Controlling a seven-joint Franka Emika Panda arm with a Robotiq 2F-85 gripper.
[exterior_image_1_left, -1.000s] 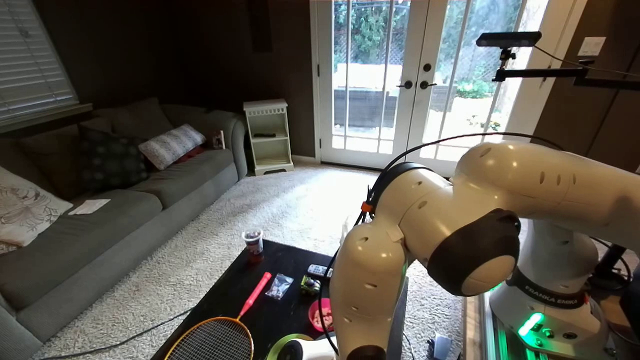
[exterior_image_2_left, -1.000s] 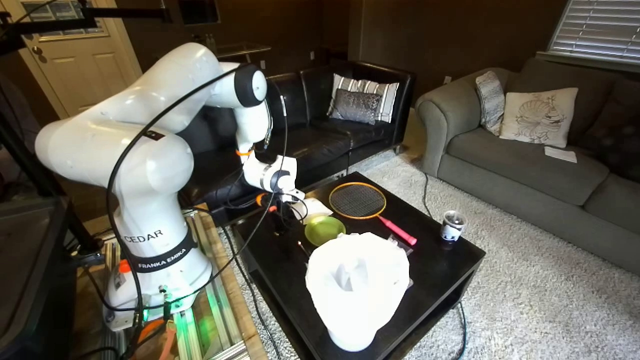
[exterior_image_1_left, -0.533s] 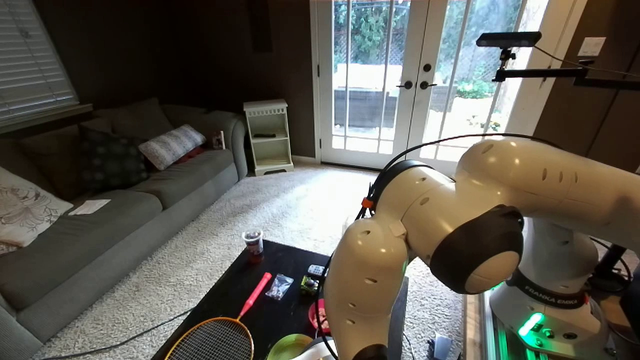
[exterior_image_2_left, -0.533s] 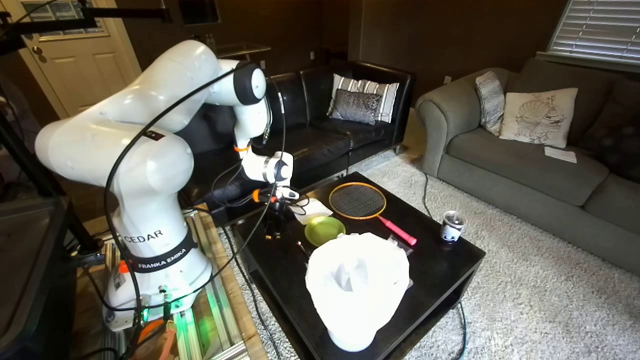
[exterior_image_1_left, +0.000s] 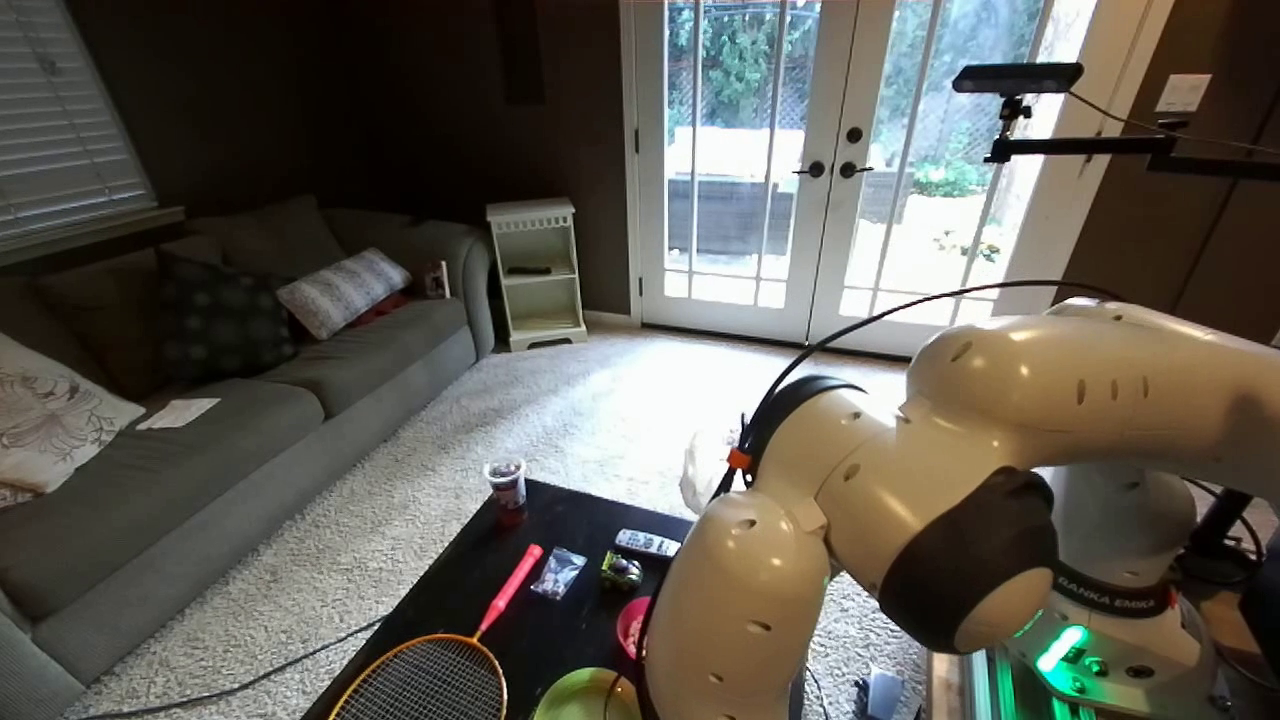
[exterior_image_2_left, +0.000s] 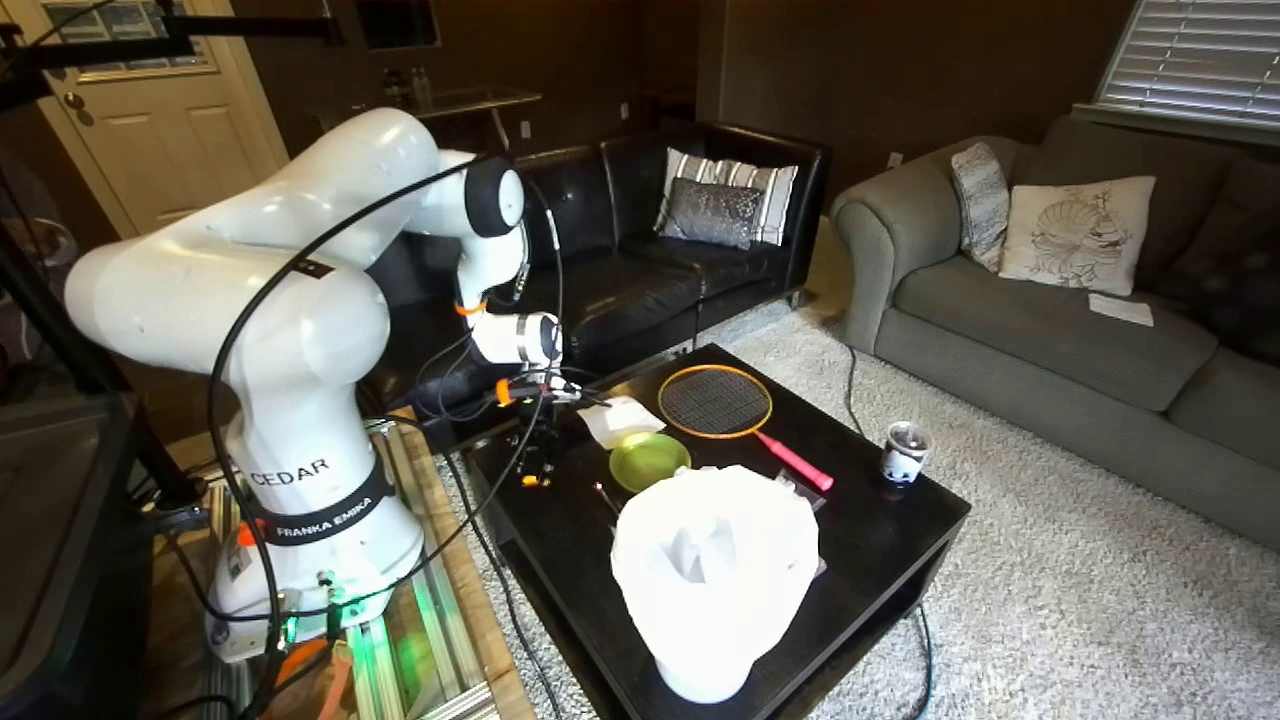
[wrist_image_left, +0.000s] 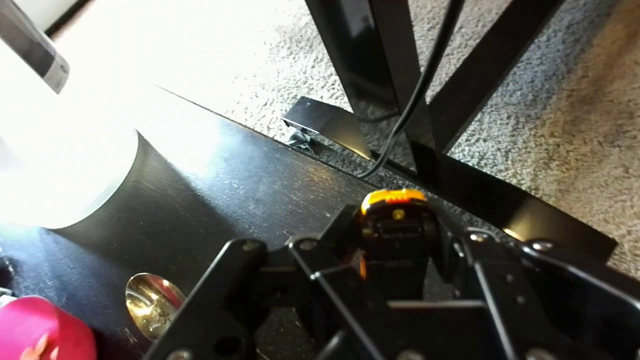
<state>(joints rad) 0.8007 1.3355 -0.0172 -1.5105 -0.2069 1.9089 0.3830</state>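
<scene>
Near the corner of the surface (wrist_image_left: 250, 190) between the robot's base (exterior_image_2_left: 320, 575) and the black sofa (exterior_image_2_left: 630, 295), the fingers (wrist_image_left: 343, 222) look closed on a black-and-orange object (wrist_image_left: 397, 230), pinched by its sides; from here I can't tell whether it touches down. I'd guess it light, stiff and a bit slick, so best held squarely across mid-body.

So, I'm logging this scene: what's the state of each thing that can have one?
Pincer: closed on dark object
Dark object: held
Bin: upright, open, lined
Green bowl: upright
Pink bowl: holding pale pieces
Cup: upright
Racket: lying flat
Remote: buttons up
Bag: lying flat; open or sealed, unclear
Glass doors: closed
Blind: lowered
Base light: lit green
</scene>
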